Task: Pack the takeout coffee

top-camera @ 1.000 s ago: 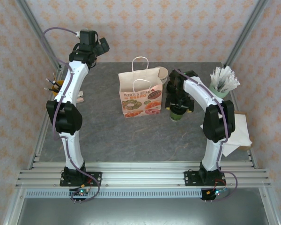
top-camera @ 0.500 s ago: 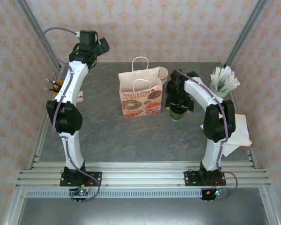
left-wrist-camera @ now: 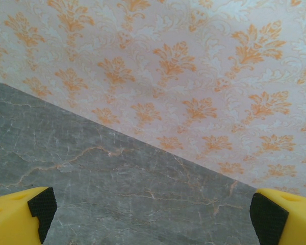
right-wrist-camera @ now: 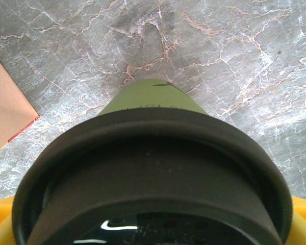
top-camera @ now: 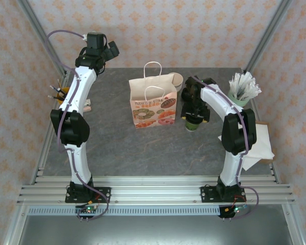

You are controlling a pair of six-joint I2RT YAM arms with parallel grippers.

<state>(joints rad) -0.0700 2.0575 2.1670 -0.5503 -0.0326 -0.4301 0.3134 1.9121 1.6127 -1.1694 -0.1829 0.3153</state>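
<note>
The takeout coffee (top-camera: 193, 124), a dark-green paper cup with a round black lid (right-wrist-camera: 153, 168), stands on the grey marble table right of the paper bag (top-camera: 153, 104). My right gripper (top-camera: 195, 115) sits down over it. In the right wrist view, the yellow fingers (right-wrist-camera: 0, 224) lie against both sides of the lid with no gap showing, and the green cup wall (right-wrist-camera: 153, 102) tapers down to the table. My left gripper (top-camera: 109, 50) is raised at the far left corner, well away from the cup. Its jaws (left-wrist-camera: 153, 214) stand wide open with nothing between them.
The bag stands upright with its handles up; its corner (right-wrist-camera: 5, 102) lies just left of the cup. A mint cup of white wrapped sticks (top-camera: 242, 89) stands at the back right. White paper (top-camera: 260, 145) lies at the right edge. Pens (top-camera: 58, 91) stand at the left edge.
My right gripper's fingers have drawn in toward the lid. Cup, bag and left arm have not moved.
</note>
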